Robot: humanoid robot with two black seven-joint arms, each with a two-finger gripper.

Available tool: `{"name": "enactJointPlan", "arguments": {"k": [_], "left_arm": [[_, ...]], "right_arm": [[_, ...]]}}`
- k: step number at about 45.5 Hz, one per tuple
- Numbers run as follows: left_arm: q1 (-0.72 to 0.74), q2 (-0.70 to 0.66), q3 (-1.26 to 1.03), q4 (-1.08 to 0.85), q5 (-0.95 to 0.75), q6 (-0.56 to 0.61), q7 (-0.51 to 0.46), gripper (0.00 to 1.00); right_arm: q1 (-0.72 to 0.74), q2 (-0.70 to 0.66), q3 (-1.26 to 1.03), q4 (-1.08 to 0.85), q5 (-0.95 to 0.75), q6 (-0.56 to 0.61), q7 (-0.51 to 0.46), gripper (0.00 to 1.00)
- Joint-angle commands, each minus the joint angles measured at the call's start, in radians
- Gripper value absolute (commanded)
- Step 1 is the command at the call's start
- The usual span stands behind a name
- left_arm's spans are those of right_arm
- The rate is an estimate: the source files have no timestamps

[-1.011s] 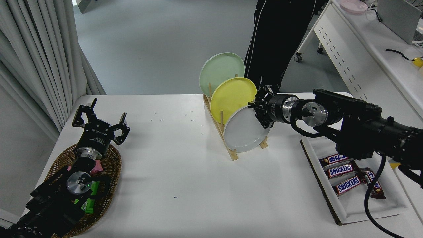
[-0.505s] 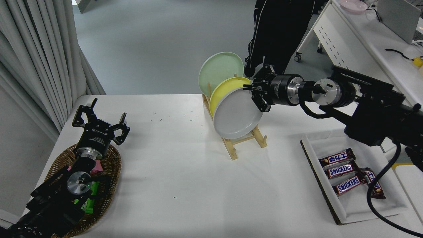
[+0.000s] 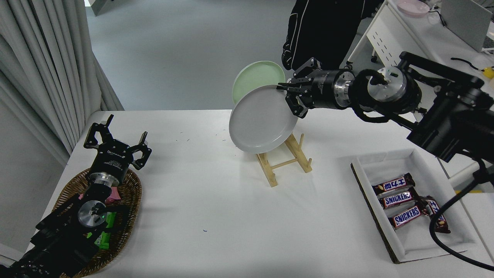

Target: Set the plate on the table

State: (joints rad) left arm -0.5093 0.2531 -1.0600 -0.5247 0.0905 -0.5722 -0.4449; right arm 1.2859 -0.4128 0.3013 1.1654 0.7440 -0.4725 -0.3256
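Note:
The light-grey plate [image 3: 261,119] hangs tilted in the air above the wooden rack [image 3: 283,159], clear of its slots. My right gripper [image 3: 288,95] is shut on the plate's upper right rim and reaches in from the right. The plate covers the yellow plate, which is hidden. The pale green plate [image 3: 252,75] still stands behind it in the rack. The white table [image 3: 216,208] lies below. My left gripper [image 3: 115,148] is open and parked at the lower left over a wicker basket.
A wicker basket [image 3: 127,216] with snacks sits at the lower left. A white tray [image 3: 415,235] with Snickers bars sits at the right. A person in black [image 3: 320,31] stands beyond the table's far edge. A white desk [image 3: 424,50] stands at the upper right.
My right gripper has lifted the grey plate out of the rack, up and to the left. The plate now hides the yellow plate. The left arm has not moved.

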Motion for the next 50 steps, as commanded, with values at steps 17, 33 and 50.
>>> {"name": "enactJointPlan", "arguments": {"k": [17, 33, 50], "left_arm": [[0.000, 0.000, 0.000, 0.000, 0.000, 0.000, 0.000, 1.00], [0.000, 0.000, 0.000, 0.000, 0.000, 0.000, 0.000, 1.00], [0.000, 0.000, 0.000, 0.000, 0.000, 0.000, 0.000, 1.00]], "right_arm": [[-0.266, -0.001, 0.094, 0.092, 0.236, -0.313, -0.027, 0.00], [-0.398, 0.085, 0.148, -0.058, 0.291, -0.313, -0.033, 0.00], [-0.496, 0.121, 0.150, -0.168, 0.294, -0.313, -0.053, 0.00]]}}
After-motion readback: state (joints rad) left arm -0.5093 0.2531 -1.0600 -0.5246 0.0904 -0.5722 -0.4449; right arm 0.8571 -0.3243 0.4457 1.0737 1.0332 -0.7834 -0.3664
